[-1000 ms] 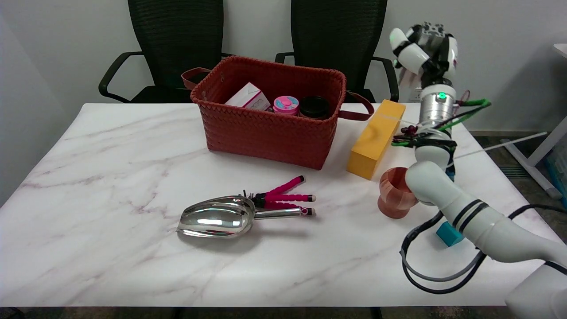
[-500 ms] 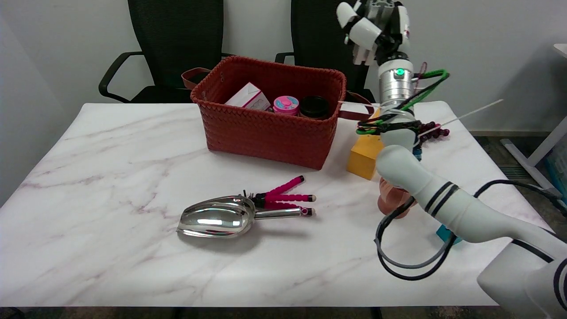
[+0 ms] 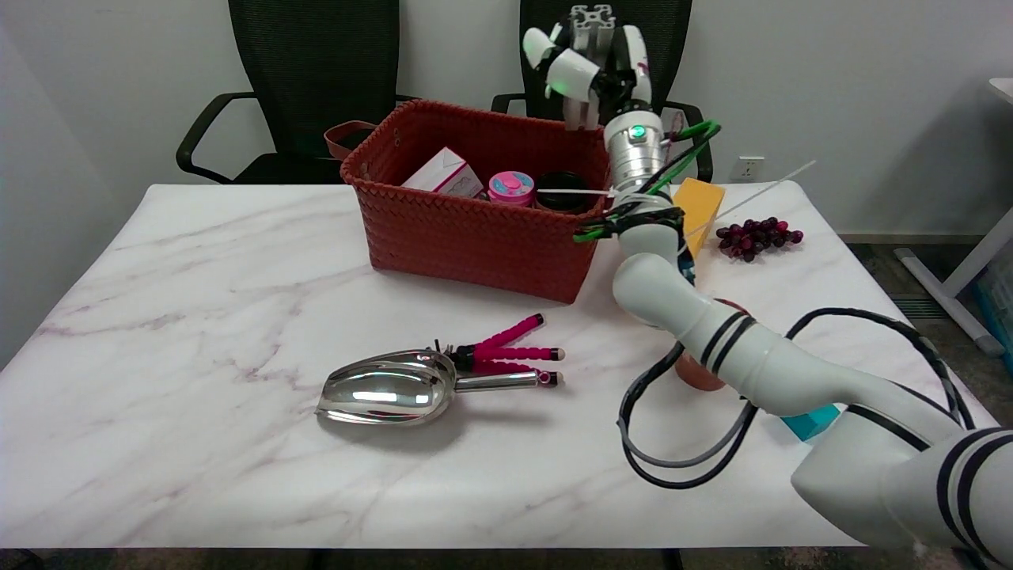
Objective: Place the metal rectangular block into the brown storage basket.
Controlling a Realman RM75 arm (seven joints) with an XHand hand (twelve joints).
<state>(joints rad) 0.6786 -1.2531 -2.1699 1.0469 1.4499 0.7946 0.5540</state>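
Note:
The metal rectangular block (image 3: pixel 590 17) is a silver profile piece, and its end sticks up out of my right hand (image 3: pixel 589 67). The hand grips it, fingers wrapped around it, raised in the air over the right rear corner of the brown storage basket (image 3: pixel 475 229). That woven basket stands at the table's back middle and holds a pink-and-white box (image 3: pixel 443 174), a pink jar (image 3: pixel 510 188) and a black jar (image 3: pixel 560 190). The middle of the block is hidden inside the hand.
A yellow block (image 3: pixel 700 207) lies right of the basket, partly behind my arm, with grapes (image 3: pixel 756 235) beyond it. A copper cup (image 3: pixel 700 370) and a teal block (image 3: pixel 813 420) sit under the arm. A steel scoop (image 3: pixel 388 389) and pink tripod (image 3: pixel 510 352) lie in front.
My right arm has swung left with the block, from above the table's right side to over the basket's right rear corner. The grapes have come into sight.

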